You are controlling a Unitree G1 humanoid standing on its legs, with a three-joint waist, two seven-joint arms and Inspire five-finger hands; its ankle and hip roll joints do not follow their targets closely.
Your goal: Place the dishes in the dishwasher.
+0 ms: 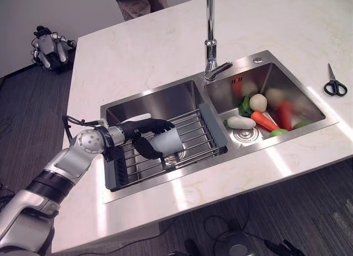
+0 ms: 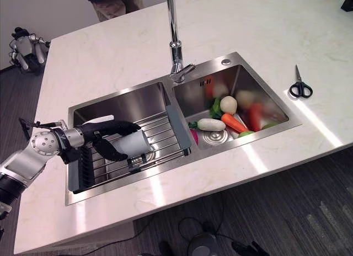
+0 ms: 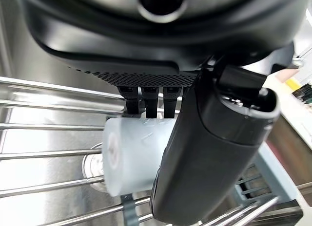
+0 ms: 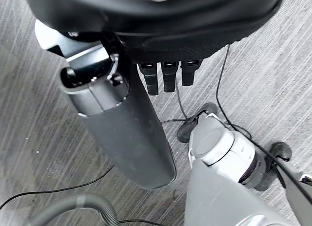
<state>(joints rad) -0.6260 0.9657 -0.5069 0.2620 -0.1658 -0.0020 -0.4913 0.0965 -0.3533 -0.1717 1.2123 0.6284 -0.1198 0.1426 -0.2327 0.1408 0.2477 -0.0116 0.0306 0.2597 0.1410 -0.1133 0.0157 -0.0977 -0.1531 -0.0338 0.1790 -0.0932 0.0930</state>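
Left eye view: left hand [image 1: 144, 138] at 8 o'clock, fingers and thumb open on either side of a white cup [image 1: 167, 140] lying on its side on the wire rack [image 1: 194, 136] in the left sink basin [image 1: 165, 101]. Cup's long axis points toward 3 o'clock. Right hand [image 4: 127, 122] hangs over floor, fingers relaxed, empty; left is nearer.

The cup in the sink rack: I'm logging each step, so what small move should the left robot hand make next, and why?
Probably close the fingers and thumb on the cup. The left robot hand has its fingers and thumb still open around the white cup, which lies on its side on the wire rack over the left basin, so closing them would grip it.
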